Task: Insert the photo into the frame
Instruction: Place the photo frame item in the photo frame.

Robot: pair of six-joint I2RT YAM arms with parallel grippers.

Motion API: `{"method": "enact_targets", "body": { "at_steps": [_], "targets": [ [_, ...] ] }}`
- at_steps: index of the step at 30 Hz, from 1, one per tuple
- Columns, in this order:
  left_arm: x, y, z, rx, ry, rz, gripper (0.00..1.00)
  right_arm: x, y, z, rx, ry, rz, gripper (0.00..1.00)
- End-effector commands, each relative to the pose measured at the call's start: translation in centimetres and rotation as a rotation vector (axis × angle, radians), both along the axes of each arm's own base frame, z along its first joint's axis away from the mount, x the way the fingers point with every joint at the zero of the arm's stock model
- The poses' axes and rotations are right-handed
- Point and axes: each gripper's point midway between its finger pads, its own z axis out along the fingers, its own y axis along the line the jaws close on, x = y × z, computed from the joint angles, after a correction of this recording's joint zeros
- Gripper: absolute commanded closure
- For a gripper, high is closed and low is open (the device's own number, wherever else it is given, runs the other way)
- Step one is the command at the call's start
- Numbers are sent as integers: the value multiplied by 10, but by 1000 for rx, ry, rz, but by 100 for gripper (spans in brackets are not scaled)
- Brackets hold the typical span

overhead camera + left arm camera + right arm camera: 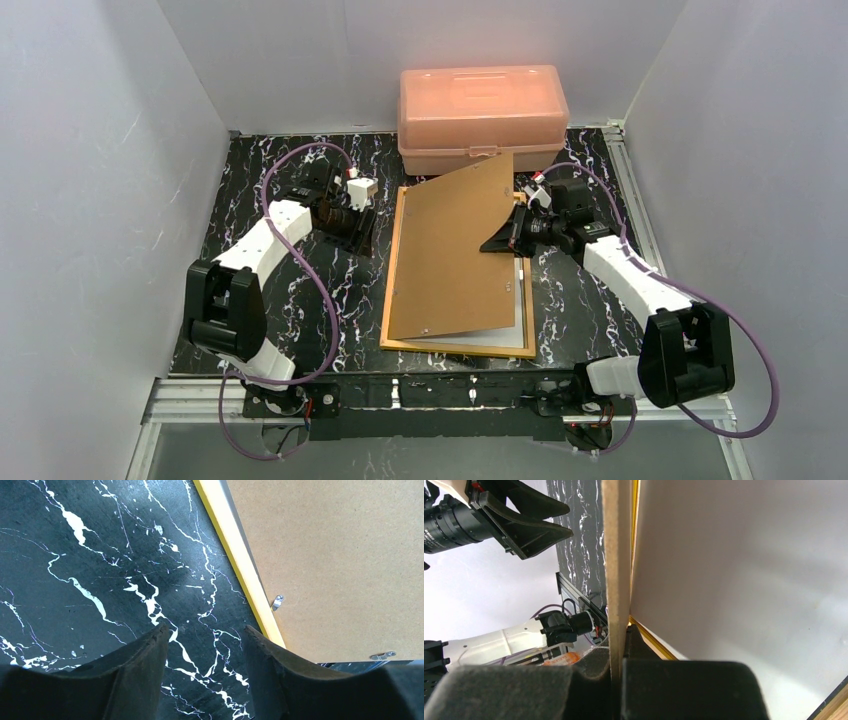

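Observation:
The frame [391,300] lies flat mid-table, its yellow-orange border [240,565] showing. Its brown backing board [455,250] is tilted up on its right side, and my right gripper [505,240] is shut on that raised edge. In the right wrist view the board's edge [616,555] runs straight between the closed jaws of the right gripper [619,640]. A white sheet [500,338] lies in the frame opening under the board; no printed side of the photo shows. My left gripper [205,632] hangs open and empty over the black table, just left of the frame's border [355,225].
A salmon-pink plastic box [482,115] stands at the back, behind the board's top corner. Small metal clips [277,601] sit along the board's edge. The black marbled table [300,300] is walled in by white panels on three sides.

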Motion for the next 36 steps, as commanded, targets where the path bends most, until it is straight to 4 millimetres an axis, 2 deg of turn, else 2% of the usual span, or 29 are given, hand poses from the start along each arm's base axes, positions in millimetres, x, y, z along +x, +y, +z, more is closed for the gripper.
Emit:
{"method": "enact_targets", "body": {
  "at_steps": [1, 4, 8, 20, 27, 36],
  "targets": [
    [0, 1, 5, -9, -13, 11, 49, 9, 8, 20, 60, -102, 55, 99],
    [5, 4, -1, 15, -6, 27, 57, 10, 8, 19, 60, -104, 62, 99],
    [6, 1, -6, 5, 9, 28, 62, 11, 5, 13, 43, -101, 65, 99],
    [6, -4, -20, -8, 46, 22, 63, 5, 2, -9, 35, -57, 78, 99],
    [5, -4, -25, -6, 59, 15, 62, 5, 2, -15, 30, -59, 84, 99],
    [3, -5, -40, 30, 91, 3, 62, 10, 3, -12, 9, -108, 129, 99]
  ]
}}
